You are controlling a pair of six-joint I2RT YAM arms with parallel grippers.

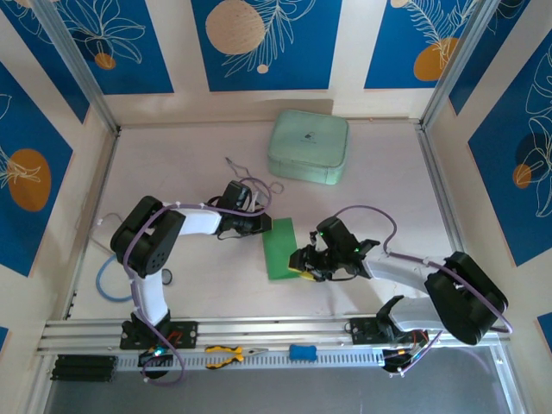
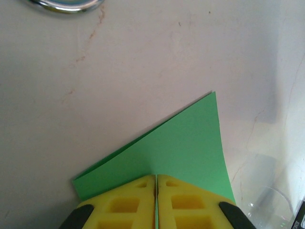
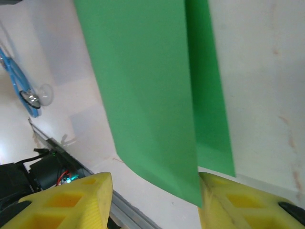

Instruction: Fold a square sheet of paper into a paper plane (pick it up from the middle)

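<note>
— Table [image 1: 190, 164] room around the paper [image 1: 280, 250]?
— Open at its near end; case [image 1: 309, 147] well behind. Left gripper [image 1: 263, 224] clamps its left edge; right gripper [image 1: 302, 263] gapes at its right edge.

Green paper [image 1: 279, 250] between left hand [image 1: 261, 225], right hand [image 1: 301, 262].

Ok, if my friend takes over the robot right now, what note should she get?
Left tool: shut on a corner of the paper.
Right tool: open, with the paper's edge between its fingers, not gripping.
Paper: on the table between the arms, folded in half.
Done: the first fold.
Left: nose and wing folds. It is not a plane shape yet.
</note>
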